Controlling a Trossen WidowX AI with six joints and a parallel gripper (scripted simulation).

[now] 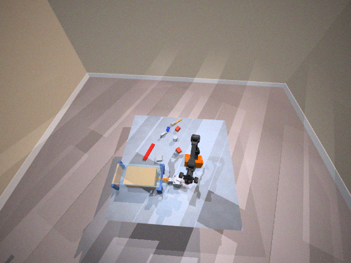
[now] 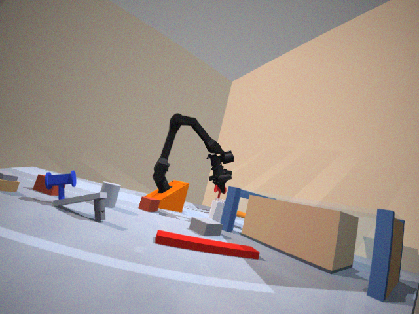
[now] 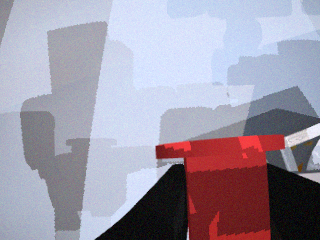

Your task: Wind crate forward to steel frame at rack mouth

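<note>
My gripper [image 1: 187, 182] [image 2: 220, 189] [image 3: 213, 173] is shut on the red grip of a crank handle, beside and above the pale winch [image 1: 177, 180] [image 2: 216, 209]. A pale arm [image 3: 305, 134] shows beyond the grip in the wrist view. I cannot tell whether the handle's key sits in the winch hole; it is hidden. The tan crate [image 1: 140, 176] [image 2: 294, 229] sits flat inside the clear-panelled cubby. A narrow gap shows between its front and the blue frame [image 1: 159, 189] [image 2: 232, 209] at the mouth. An orange strap [image 1: 165, 179] [image 2: 241, 214] runs from the crate towards the winch.
A red bar [image 1: 148, 152] [image 2: 206, 244] and grey block [image 1: 159, 158] [image 2: 205, 226] lie near the cubby. A blue-gripped grey crank [image 1: 163, 133] [image 2: 79, 199], white cylinder [image 1: 175, 138] [image 2: 110, 194] and red blocks [image 1: 178, 150] [image 2: 148, 204] are farther off. The arm's base is orange [image 1: 198, 161] [image 2: 175, 197].
</note>
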